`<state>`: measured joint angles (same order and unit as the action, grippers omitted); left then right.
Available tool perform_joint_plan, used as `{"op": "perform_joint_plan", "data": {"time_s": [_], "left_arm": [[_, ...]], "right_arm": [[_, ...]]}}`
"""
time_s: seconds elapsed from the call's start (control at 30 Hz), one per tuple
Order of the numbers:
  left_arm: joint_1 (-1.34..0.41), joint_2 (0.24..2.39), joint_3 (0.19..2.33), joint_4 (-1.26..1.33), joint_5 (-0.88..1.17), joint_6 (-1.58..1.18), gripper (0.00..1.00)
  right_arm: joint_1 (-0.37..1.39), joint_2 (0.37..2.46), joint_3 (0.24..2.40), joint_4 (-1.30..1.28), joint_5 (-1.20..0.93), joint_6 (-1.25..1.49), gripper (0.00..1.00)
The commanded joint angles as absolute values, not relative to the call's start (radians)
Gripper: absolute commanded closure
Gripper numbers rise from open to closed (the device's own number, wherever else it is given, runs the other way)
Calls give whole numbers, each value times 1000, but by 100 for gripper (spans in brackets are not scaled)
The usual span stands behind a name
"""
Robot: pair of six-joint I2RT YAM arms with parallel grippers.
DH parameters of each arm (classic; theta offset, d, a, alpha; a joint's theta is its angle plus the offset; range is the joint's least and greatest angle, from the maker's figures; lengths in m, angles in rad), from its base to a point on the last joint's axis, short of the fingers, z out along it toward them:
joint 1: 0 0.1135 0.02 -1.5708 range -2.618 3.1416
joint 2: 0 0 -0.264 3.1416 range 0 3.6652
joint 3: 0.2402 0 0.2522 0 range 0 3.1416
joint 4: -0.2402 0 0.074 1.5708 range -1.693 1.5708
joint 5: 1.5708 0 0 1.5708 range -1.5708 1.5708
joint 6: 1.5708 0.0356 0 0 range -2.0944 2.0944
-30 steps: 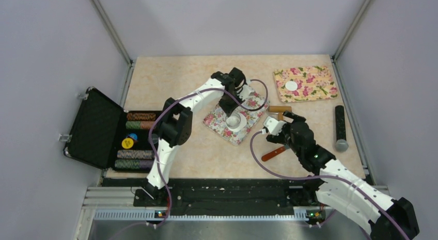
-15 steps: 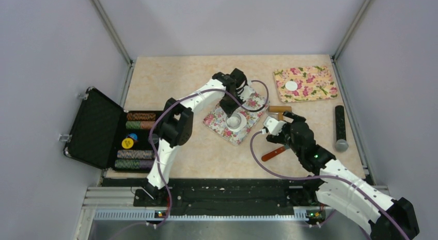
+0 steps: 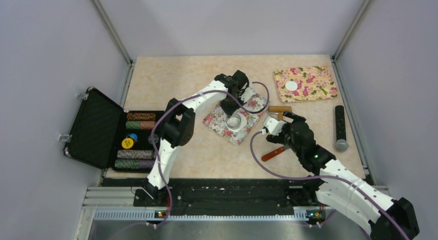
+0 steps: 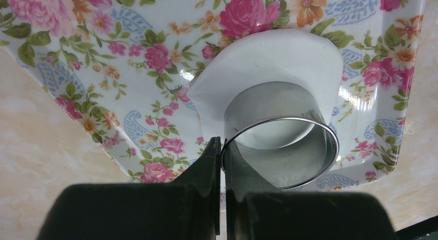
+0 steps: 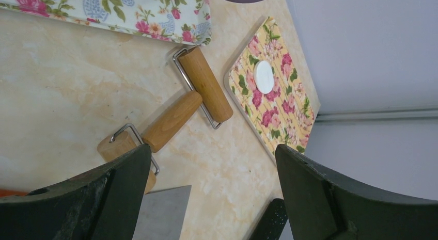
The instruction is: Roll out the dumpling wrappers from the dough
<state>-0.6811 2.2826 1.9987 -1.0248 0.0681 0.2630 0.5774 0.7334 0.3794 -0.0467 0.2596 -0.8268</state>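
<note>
Cutting step, I'd say: left gripper (image 4: 221, 147) pinches the ring cutter (image 4: 274, 103) rim, flattened dough (image 4: 268, 59) just ahead. Next: let go of the ring. Right gripper (image 5: 214, 168) gapes wide, empty.

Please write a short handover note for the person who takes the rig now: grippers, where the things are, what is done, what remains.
Grippers: the left gripper is shut on the rim of the metal ring. The right gripper is open and empty, near the wooden roller.
Things: the ring stands on the flattened dough on the white flowered mat.
Done: one round wrapper lies on the yellow flowered mat.
Left: probably cut out this piece and move it there.
</note>
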Motion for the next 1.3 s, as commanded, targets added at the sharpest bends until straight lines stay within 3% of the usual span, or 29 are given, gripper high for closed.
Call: {"op": "perform_joint_plan", "data": {"time_s": [0.0,0.33,0.5,0.63,0.93,0.97,1.0,1.1,1.27], "left_arm": [[-701,2299,1974,-1011,24,270,100],[-702,2279,1975,-993,10,256,100],[-701,2253,1977,-975,23,242,73],[-701,2224,1977,-958,51,229,59],[-683,2084,1950,-893,124,173,40],[-677,2060,1941,-884,130,169,34],[-669,2039,1928,-875,139,165,21],[-631,1973,1879,-851,169,161,6],[-507,1904,1783,-823,240,194,1]], "right_arm": [[568,715,375,-24,243,-822,11],[568,717,376,-31,234,-822,11],[568,720,375,-32,231,-821,11],[568,724,375,-32,231,-820,11],[568,739,413,-29,223,-770,11],[568,744,429,-39,212,-752,11],[568,752,454,-51,191,-731,11],[567,795,540,-117,109,-703,11],[568,932,754,-333,-95,-851,7]]}}
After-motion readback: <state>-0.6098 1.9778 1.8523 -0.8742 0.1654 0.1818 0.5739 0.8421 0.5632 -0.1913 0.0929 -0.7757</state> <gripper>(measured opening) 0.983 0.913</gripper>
